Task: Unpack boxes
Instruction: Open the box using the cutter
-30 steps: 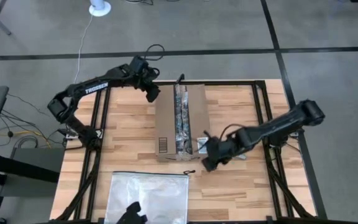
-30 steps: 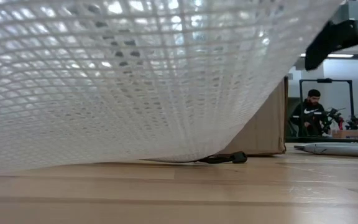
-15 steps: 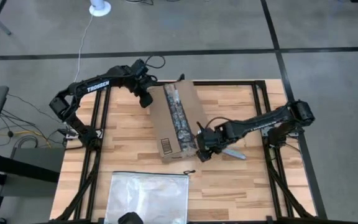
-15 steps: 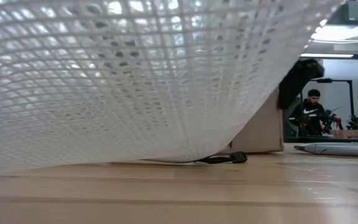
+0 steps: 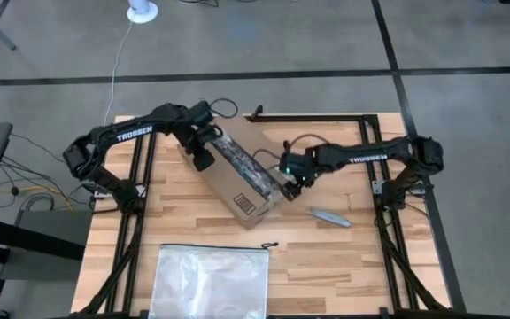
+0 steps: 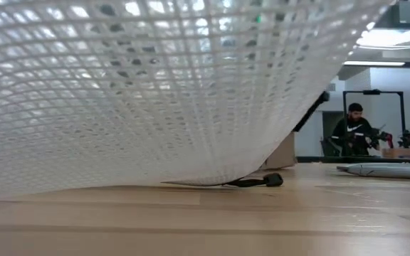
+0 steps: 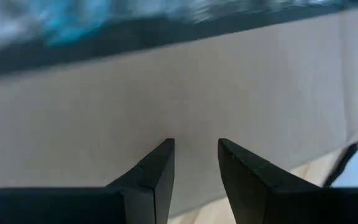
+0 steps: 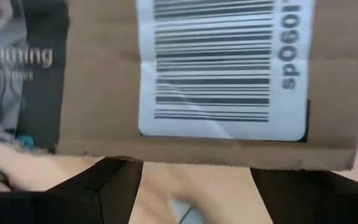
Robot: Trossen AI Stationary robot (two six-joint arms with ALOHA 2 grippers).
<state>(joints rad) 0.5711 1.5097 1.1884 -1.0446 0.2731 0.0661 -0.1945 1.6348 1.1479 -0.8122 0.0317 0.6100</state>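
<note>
At the near edge of the wooden table (image 5: 189,208), a clear plastic zip bag (image 5: 209,280) lies flat, its mesh-textured surface filling most of the low view. A small dark pull (image 6: 259,181) rests on the wood just under the bag's lifted edge there. Beyond the bag, toward the right side, a slim grey tool (image 5: 328,216) lies alone on the table.

In the middle of the table sits a brown cardboard box (image 5: 237,173), turned at an angle, with a dark printed tape strip (image 5: 248,170) running along its top and a white barcode label (image 5: 248,206) on its nearer end. The right gripper (image 5: 292,177) is at the box's right side, close against it; its wrist view shows two dark fingers (image 8: 114,183) spread wide apart, with the barcode label and the edge of the box just ahead of them. The left gripper (image 5: 200,155) is at the far left end of the box. Its fingers (image 7: 157,174) sit slightly parted, tips right up against the plain brown side of the box, holding nothing.

Far beyond the table, a person (image 6: 351,128) in dark clothing sits in the room.
</note>
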